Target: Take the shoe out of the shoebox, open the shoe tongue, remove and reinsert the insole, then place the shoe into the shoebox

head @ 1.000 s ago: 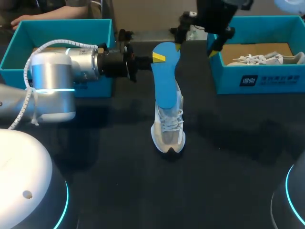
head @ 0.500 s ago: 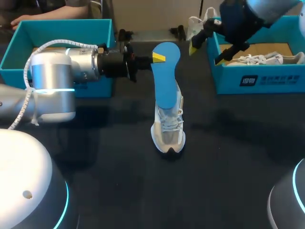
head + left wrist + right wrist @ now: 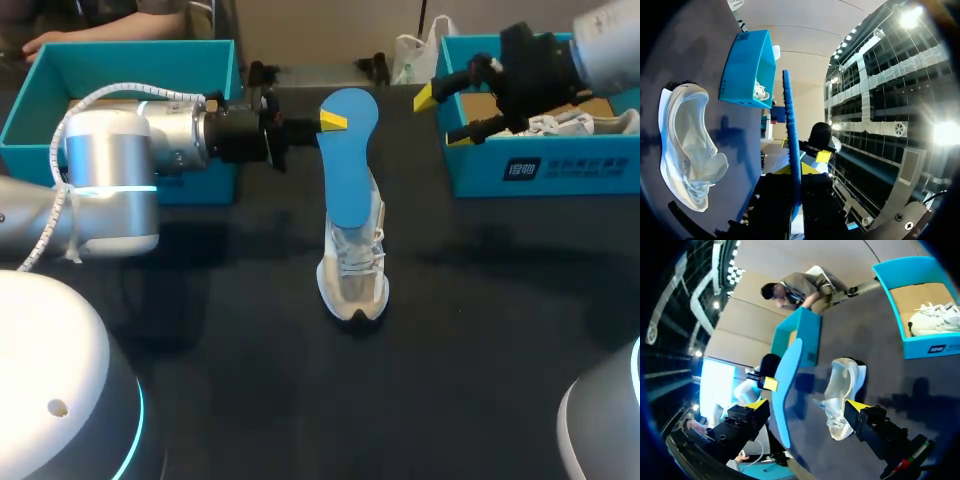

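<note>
Your left gripper (image 3: 322, 122) pinches the insole (image 3: 345, 160) upright over the shoe (image 3: 353, 262), probably lined up for reinsertion. Your right gripper (image 3: 442, 117) hangs spread and empty, well apart from the shoe.

Dark table (image 3: 250, 400) carries a white shoe (image 3: 352, 275) at centre, toe to 6 o'clock, a teal shoebox (image 3: 120, 62) at 10 o'clock, a second teal shoebox (image 3: 545, 168) at 2 o'clock.
</note>
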Tool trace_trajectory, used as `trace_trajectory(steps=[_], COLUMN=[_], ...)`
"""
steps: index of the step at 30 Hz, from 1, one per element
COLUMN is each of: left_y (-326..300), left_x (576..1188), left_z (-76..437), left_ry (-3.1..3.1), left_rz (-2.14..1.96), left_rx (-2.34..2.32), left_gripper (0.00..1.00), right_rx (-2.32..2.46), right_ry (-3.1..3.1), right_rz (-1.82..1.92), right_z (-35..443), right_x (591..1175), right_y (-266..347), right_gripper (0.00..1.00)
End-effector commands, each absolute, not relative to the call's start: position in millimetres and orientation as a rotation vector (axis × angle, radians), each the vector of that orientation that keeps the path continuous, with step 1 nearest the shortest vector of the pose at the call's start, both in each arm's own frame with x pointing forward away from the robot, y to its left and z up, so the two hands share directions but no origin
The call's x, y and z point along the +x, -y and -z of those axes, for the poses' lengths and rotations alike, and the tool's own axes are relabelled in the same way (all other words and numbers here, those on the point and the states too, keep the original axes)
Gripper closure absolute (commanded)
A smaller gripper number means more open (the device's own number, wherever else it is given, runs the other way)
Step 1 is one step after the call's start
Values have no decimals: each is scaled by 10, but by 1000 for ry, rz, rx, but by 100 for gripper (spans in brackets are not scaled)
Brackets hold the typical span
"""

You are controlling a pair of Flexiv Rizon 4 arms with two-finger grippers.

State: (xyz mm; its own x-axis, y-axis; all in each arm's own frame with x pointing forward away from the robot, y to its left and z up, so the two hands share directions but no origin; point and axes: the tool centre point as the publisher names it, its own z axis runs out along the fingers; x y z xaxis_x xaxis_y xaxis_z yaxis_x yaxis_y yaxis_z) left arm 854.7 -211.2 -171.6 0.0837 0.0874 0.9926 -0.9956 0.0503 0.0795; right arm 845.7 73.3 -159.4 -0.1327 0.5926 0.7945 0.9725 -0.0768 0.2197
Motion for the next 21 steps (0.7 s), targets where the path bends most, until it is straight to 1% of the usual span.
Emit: trace_trajectory(steps=[1, 11, 21], left_y=[2114, 2114, 2114], left_x=[8545, 8545, 8545], left_z=[1715, 1715, 1715], left_ry=[1108, 1108, 1108], left_rz=[-1155, -1155, -1155], left_rx=[1148, 1148, 1148], left_gripper=[100, 100, 100], right_rx=[-1450, -1372, -1329], right_ry=[1559, 1491, 1433], right_rz=[1296, 1365, 1319], right_z=[1663, 1758, 1853], right_x=[8461, 8526, 8590], right_y=[-707, -689, -664], right_gripper=[0, 0, 0])
